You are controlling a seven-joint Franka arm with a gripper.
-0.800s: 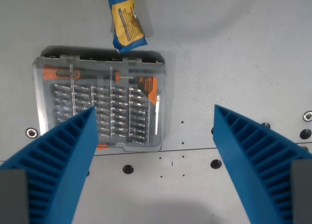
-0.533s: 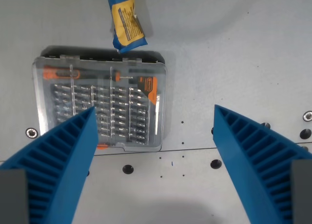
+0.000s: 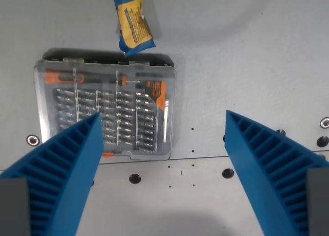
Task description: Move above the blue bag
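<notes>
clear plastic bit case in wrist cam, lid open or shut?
Shut. The clear plastic screwdriver bit case lies flat on the grey table, its transparent lid covering the bit rows and orange-handled driver.

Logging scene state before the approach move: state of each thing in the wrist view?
blue bag: lying flat on the table, partly cut off by the view's top edge, untouched.
screwdriver bit case: clear lid closed, lying flat, its far edge right by the bag's near end.
gripper: jaws wide open, holding nothing, above the table.
table: grey, with screw holes near the view's bottom.
</notes>
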